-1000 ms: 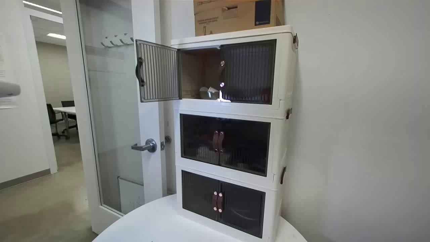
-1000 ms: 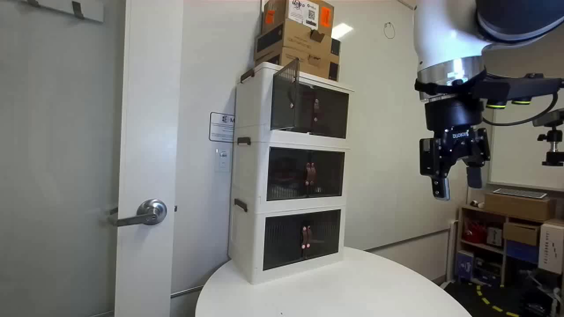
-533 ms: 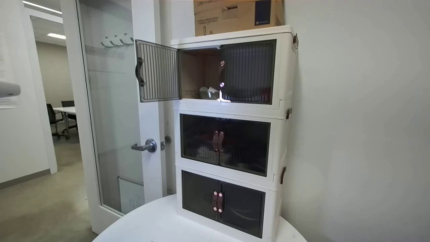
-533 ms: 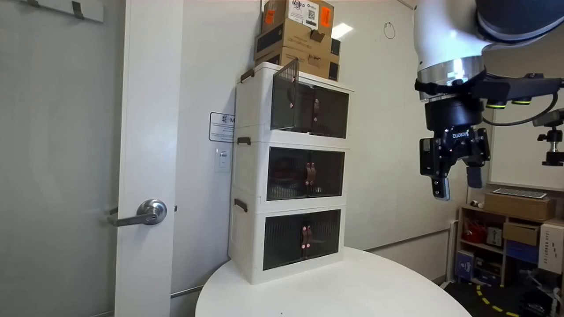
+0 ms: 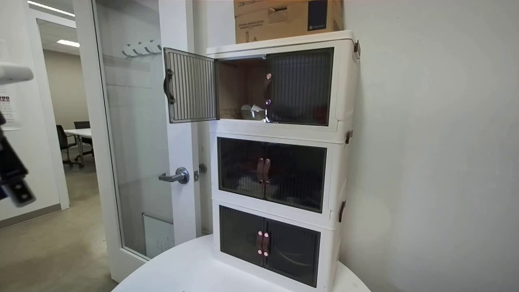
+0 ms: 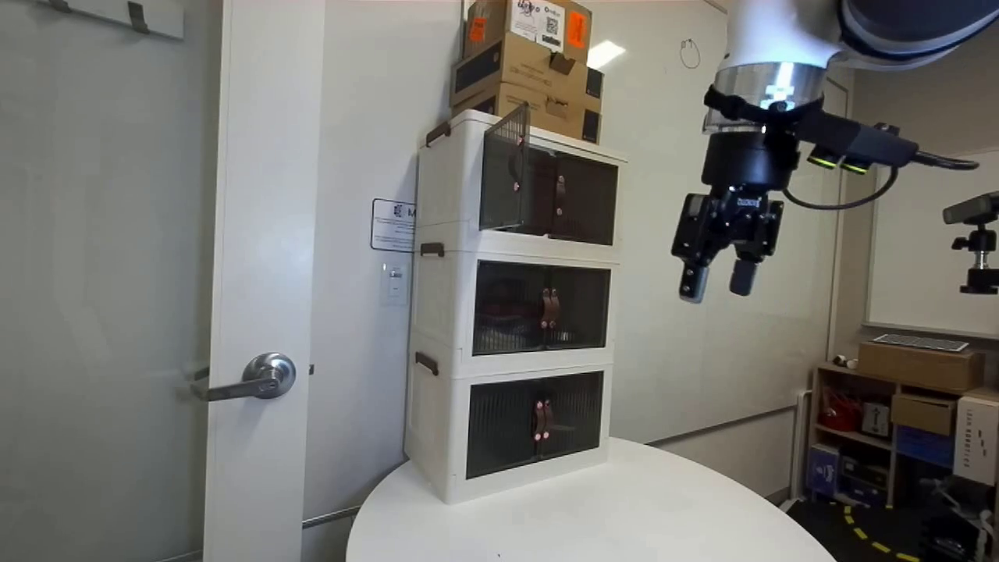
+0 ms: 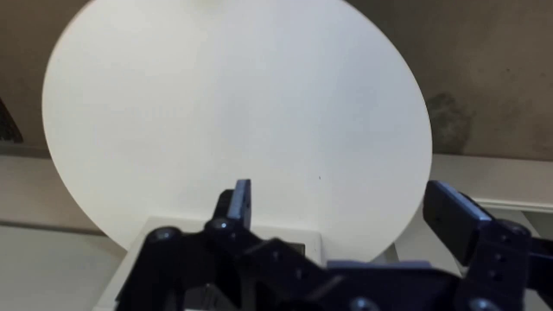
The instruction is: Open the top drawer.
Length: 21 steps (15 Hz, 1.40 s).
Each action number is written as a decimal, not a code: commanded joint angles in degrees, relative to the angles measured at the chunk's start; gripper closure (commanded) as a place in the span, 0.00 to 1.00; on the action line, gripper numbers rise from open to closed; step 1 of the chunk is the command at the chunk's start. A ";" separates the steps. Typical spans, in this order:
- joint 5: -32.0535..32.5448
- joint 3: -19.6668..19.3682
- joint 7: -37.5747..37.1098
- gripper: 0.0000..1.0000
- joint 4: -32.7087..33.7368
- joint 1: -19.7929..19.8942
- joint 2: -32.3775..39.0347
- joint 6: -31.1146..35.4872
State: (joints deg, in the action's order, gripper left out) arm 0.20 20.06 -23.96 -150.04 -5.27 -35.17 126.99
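The top drawer is the uppermost compartment of the cream cabinet. In both exterior views its left ribbed door panel (image 5: 192, 87) (image 6: 503, 172) is swung outward and its right panel (image 5: 300, 87) (image 6: 584, 199) is shut. Through the open side I see the tan interior and a small shiny bowl (image 5: 252, 113). My gripper (image 6: 718, 282) is open and empty, pointing down, well apart from the cabinet on its right in an exterior view. One finger shows at the left edge (image 5: 18, 190). In the wrist view both fingers (image 7: 341, 207) are spread above the table; the top drawer is not visible there.
The cabinet stands on a round white table (image 6: 624, 515) (image 7: 242, 108). Cardboard boxes (image 5: 288, 20) (image 6: 538, 78) are stacked on top. The middle (image 5: 271, 174) and bottom (image 5: 269, 245) compartments have shut dark doors. A glass door with a lever handle (image 5: 176, 176) stands beside the cabinet.
My gripper has moved up and left toward the cabinet in an exterior view and entered at the left edge of another view, tilting slightly. The cabinet doors have not moved.
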 commanded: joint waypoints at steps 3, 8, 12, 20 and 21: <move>0.44 -9.87 12.12 0.00 4.58 0.73 3.94 14.84; -1.73 -19.96 25.25 0.00 17.88 0.53 13.83 16.20; -3.97 -23.52 31.25 0.00 30.69 0.61 21.79 14.43; -26.74 -27.33 58.77 0.00 46.95 0.56 33.87 14.76; -29.83 -27.05 63.27 0.00 48.22 0.89 34.61 14.04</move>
State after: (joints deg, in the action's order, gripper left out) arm -21.43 -7.30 28.20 -107.78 -4.92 -4.39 143.08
